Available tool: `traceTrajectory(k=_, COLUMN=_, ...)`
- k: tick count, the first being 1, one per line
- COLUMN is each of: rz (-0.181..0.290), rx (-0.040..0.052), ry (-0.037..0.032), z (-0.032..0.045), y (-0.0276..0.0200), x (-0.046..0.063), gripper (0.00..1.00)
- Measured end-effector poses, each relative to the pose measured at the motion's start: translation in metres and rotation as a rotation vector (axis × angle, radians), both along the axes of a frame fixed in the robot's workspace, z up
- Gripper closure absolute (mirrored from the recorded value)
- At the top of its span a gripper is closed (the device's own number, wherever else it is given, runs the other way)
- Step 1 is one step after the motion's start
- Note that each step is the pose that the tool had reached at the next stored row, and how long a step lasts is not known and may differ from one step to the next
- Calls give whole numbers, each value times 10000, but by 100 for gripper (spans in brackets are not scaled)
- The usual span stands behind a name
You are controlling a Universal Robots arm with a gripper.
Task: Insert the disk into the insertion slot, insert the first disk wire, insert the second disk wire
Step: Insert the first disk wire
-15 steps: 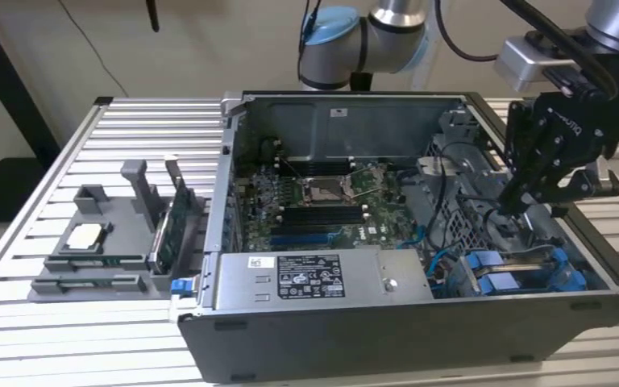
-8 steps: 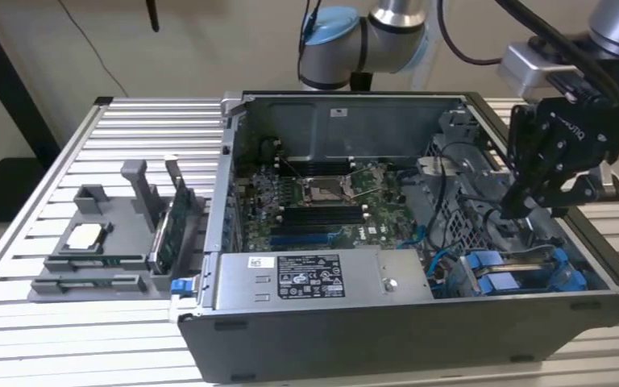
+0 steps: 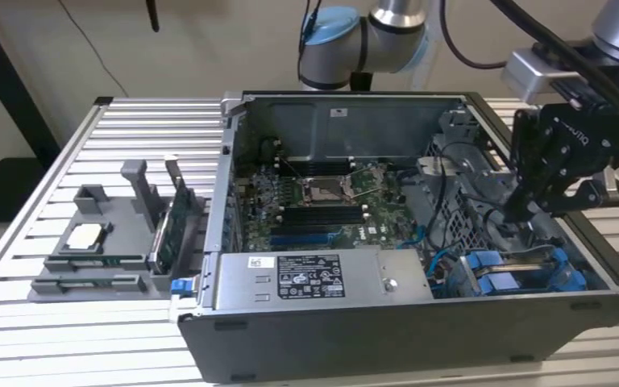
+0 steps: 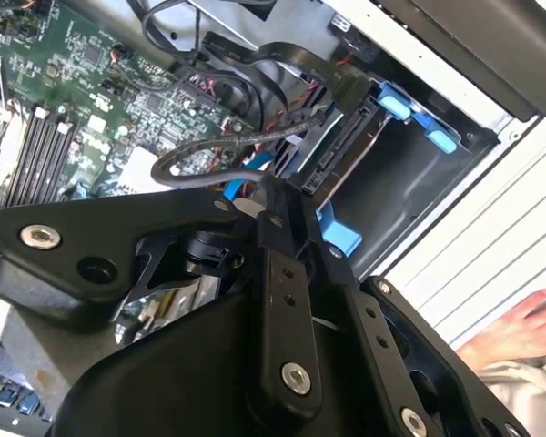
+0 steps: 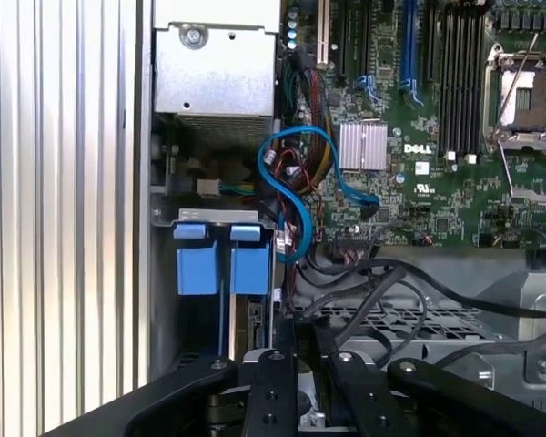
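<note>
Black wire (image 4: 237,137) loops just ahead of your jaws, which look pressed together; push lower and you may snag it near the disk (image 5: 220,266).

Arm (image 3: 393,26): silver tubes, blue joint caps; blk jaws, silver screws.

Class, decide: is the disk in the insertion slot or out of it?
In. The blue-framed disk sits within the insertion slot in the first wrist view.

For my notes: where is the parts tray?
At the exterior view's left, the grey parts tray sits on the slatted table, beside the open computer case.
</note>
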State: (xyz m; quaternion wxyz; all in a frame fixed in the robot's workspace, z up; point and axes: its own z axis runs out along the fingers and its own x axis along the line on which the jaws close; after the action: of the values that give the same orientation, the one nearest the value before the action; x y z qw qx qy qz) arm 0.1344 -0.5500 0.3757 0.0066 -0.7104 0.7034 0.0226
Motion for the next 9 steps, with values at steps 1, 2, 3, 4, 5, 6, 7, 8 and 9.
traceTrajectory(k=1, rz=0, rx=-4, ry=0, z=-4, y=-4, x=4, gripper=81)
traceTrajectory(k=2, rz=0, rx=-7, ry=0, z=-8, y=-7, x=7, gripper=81)
traceTrajectory(k=3, rz=0, rx=-11, ry=0, z=-11, y=-10, x=10, gripper=81)
traceTrajectory(k=4, rz=0, rx=-13, ry=-1, z=-11, y=-11, x=13, gripper=81)
traceTrajectory(k=5, rz=0, rx=-14, ry=0, z=-11, y=-11, x=13, gripper=81)
traceTrajectory(k=6, rz=-1, rx=-14, ry=0, z=-11, y=-11, x=13, gripper=81)
traceTrajectory(k=7, rz=-1, rx=-14, ry=0, z=-11, y=-11, x=14, gripper=81)
traceTrajectory(k=8, rz=0, rx=-13, ry=0, z=-11, y=-11, x=14, gripper=81)
traceTrajectory(k=9, rz=0, rx=-13, ry=0, z=-12, y=-11, x=14, gripper=81)
